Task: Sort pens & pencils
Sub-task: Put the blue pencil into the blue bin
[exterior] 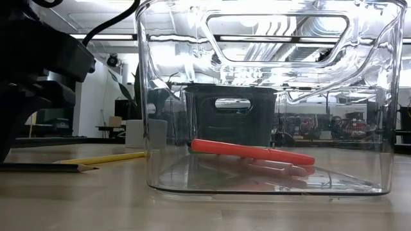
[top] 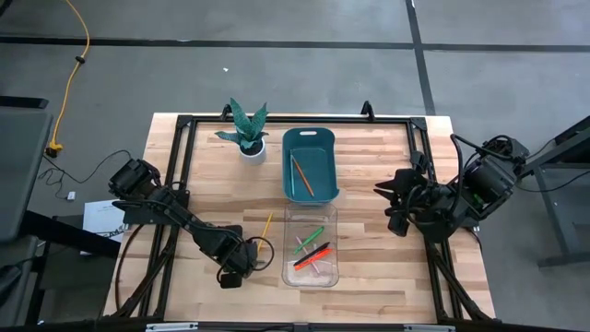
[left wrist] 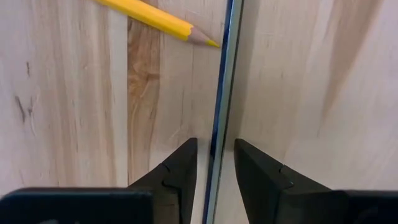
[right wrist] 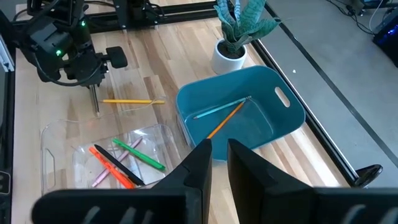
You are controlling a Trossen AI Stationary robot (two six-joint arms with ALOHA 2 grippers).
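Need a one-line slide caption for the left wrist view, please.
Left gripper straddles a dark pencil on the wooden table, yellow pencil lying just ahead.

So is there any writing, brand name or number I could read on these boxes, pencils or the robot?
No readable text anywhere.
A sheet of paper under the left arm carries dark print, too small to read.
The blue bin, clear bin, pencils and pens show no markings.

Even, bright indoor light — shadows soft and short.
Ceiling lights glare through the clear bin (exterior: 266, 96) in the low view; the tabletop nearest that camera blurs — elsewhere sharp.
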